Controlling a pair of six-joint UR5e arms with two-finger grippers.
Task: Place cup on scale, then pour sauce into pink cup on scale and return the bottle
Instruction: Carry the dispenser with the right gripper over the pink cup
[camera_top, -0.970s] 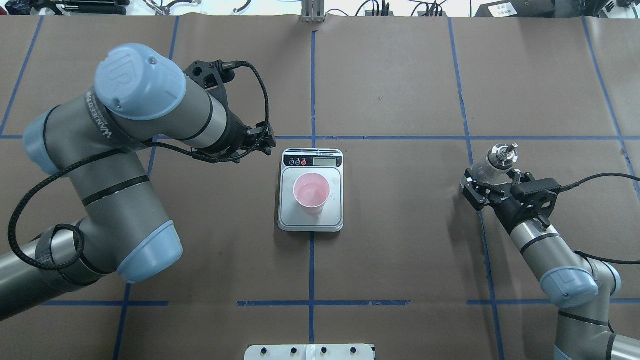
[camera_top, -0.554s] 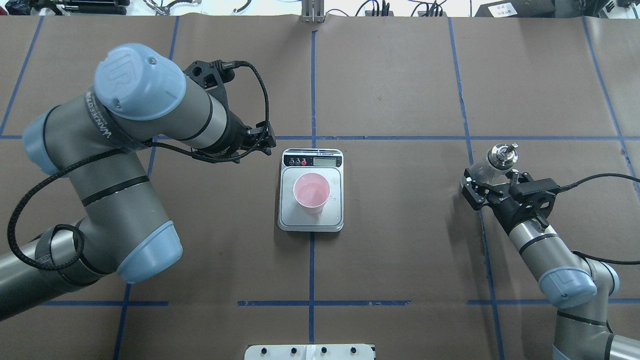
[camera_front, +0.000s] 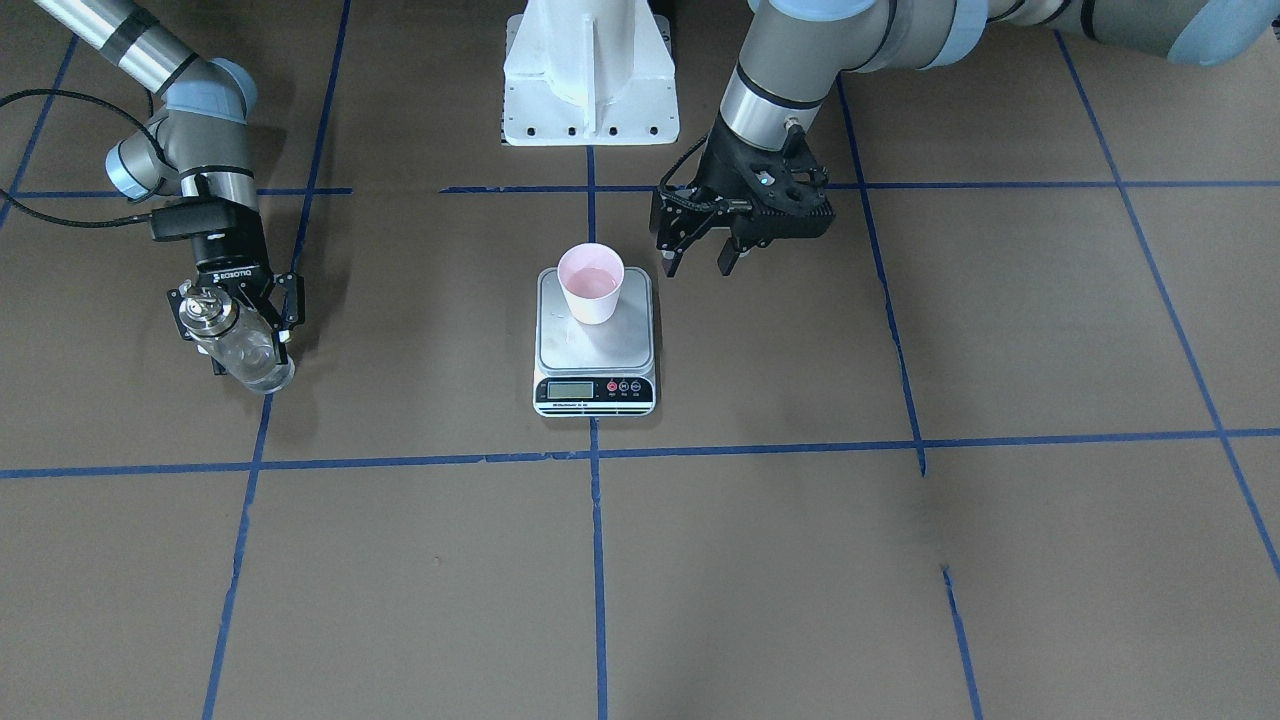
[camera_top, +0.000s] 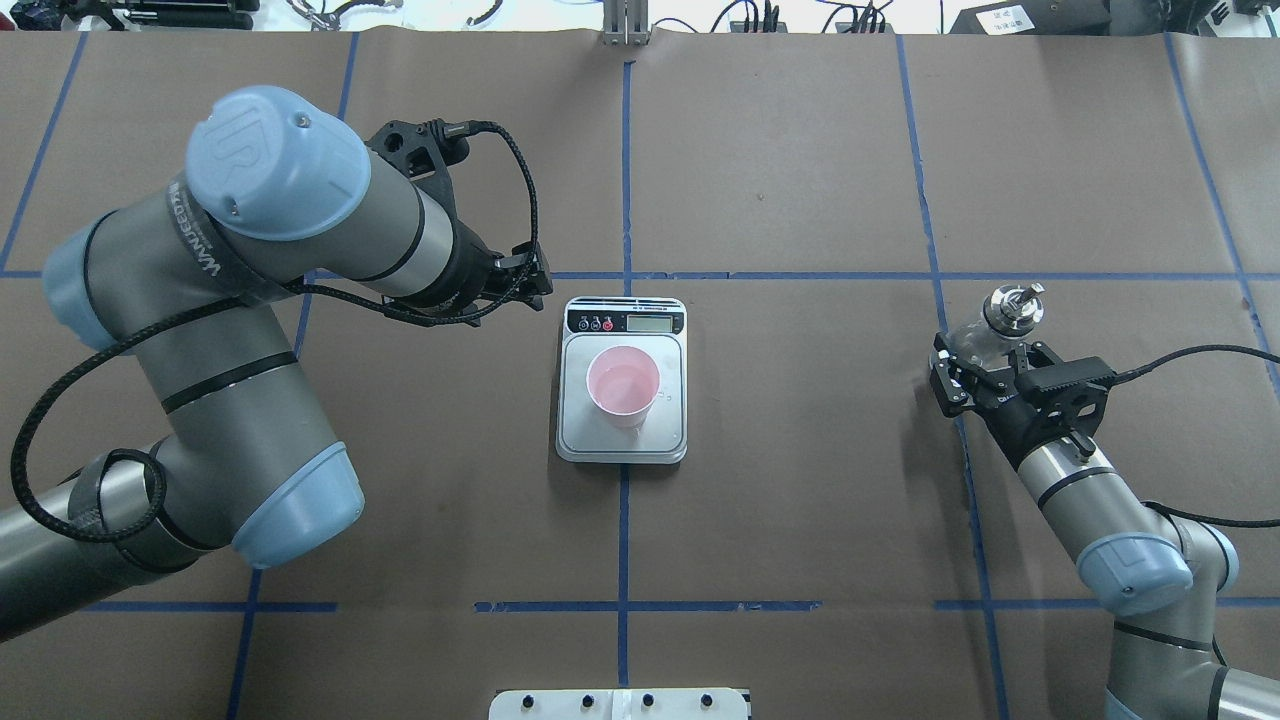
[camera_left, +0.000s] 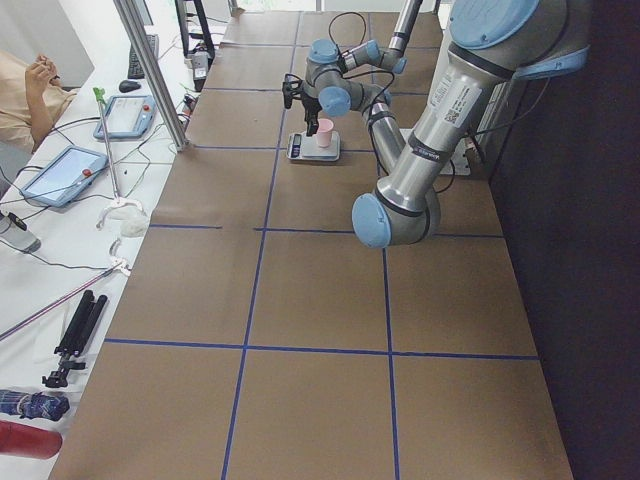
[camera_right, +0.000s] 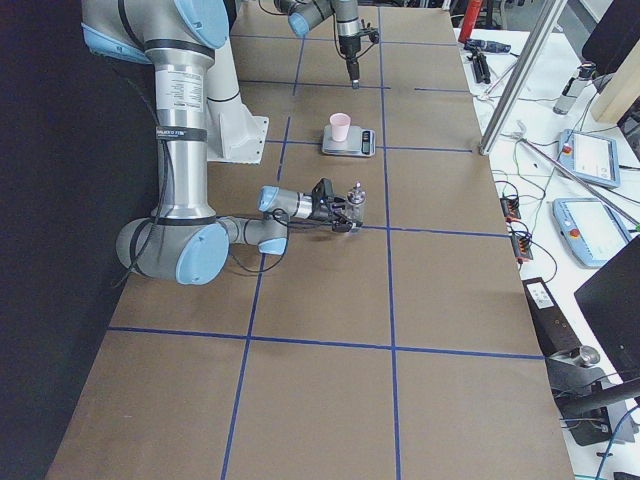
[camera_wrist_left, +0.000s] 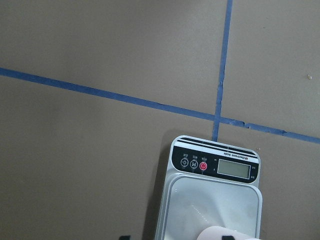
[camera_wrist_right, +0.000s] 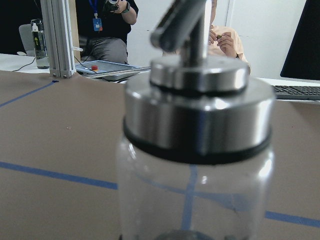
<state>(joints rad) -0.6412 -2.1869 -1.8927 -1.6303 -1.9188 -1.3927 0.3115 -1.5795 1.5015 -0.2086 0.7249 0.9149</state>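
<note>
The pink cup (camera_top: 623, 385) stands upright on the scale (camera_top: 670, 425) at the table's middle, with no sauce in it yet. It also shows in the front view (camera_front: 590, 283). My left gripper (camera_front: 698, 262) is open and empty, above the table beside the scale's back corner; its wrist view shows the scale (camera_wrist_left: 215, 200). My right gripper (camera_top: 985, 352) is shut on the glass bottle (camera_top: 1012, 308) with the metal spout, which stands upright at the table's right side. The bottle (camera_wrist_right: 197, 125) fills the right wrist view and looks nearly empty.
The robot's white base plate (camera_top: 620, 703) is at the near edge. A metal post (camera_top: 625, 25) stands at the far edge. Blue tape lines grid the brown table. Tablets (camera_left: 75, 170), cables and a person sit beyond the far edge.
My right gripper and the bottle have shifted slightly right and away from the robot. The left arm, cup and scale have not moved.
</note>
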